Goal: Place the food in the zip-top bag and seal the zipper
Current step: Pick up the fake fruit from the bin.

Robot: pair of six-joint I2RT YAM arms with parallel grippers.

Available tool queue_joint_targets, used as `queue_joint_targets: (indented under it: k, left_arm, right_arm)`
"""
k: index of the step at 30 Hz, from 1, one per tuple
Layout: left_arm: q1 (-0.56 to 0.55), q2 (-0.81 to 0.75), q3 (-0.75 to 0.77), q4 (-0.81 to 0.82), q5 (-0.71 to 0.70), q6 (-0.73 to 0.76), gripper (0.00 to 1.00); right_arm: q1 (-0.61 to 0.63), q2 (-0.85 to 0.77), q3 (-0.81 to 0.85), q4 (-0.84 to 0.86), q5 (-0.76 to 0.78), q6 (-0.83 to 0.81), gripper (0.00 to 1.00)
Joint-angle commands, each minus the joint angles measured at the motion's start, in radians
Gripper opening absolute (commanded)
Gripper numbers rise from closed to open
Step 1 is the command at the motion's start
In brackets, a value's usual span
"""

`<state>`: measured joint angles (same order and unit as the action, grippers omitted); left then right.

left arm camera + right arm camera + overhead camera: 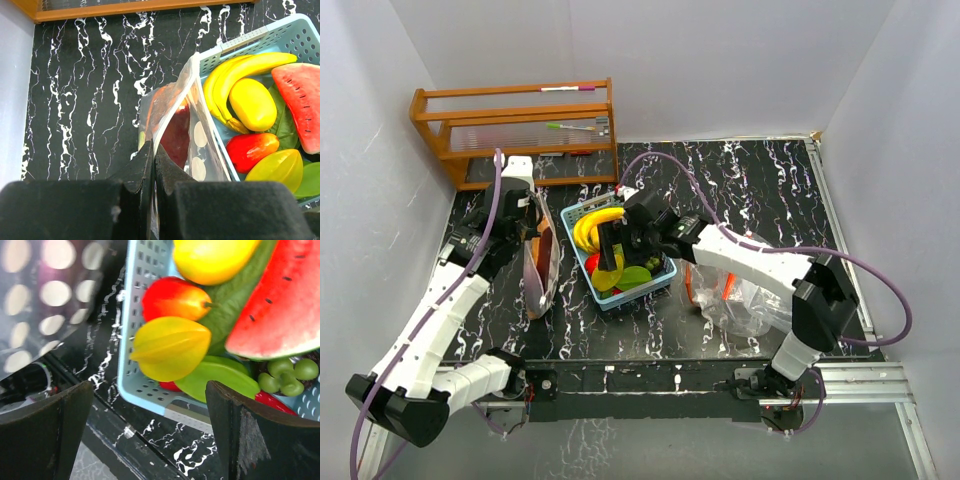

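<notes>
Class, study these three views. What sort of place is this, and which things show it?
Most likely a robotics test cell: plain white walls box in a black marbled table, a left arm and right arm are mounted at its near edge, and toy fruit fills a light-blue basket.

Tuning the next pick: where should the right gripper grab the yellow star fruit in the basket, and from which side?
Take the star fruit across its ridged middle, straight down from above with the open right gripper. It lies uppermost in a corner of the basket, with walls close on two sides, so a side approach looks blocked.
</notes>
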<state>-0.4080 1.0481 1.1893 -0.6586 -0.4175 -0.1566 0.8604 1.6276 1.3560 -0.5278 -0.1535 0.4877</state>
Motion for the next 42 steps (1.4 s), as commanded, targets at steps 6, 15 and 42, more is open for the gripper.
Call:
queue_joint_targets:
  k: [6, 15, 42]
  left_arm:
    - [-0.004, -0.011, 0.008, 0.012, -0.013, 0.006, 0.0]
    - [-0.004, -0.034, -0.014, 0.015, -0.004, 0.004, 0.0]
    - [-0.004, -0.046, -0.014, 0.008, -0.018, 0.009, 0.0]
  right_arm:
    - [-0.002, 0.071, -0.058, 0.122, 0.085, 0.219, 0.94]
    - [0.043, 0.166, -0.046, 0.175, 0.074, 0.284, 0.89]
    - [-0.013, -0.011, 0.057, 0.144, 0.35, 0.149, 0.43]
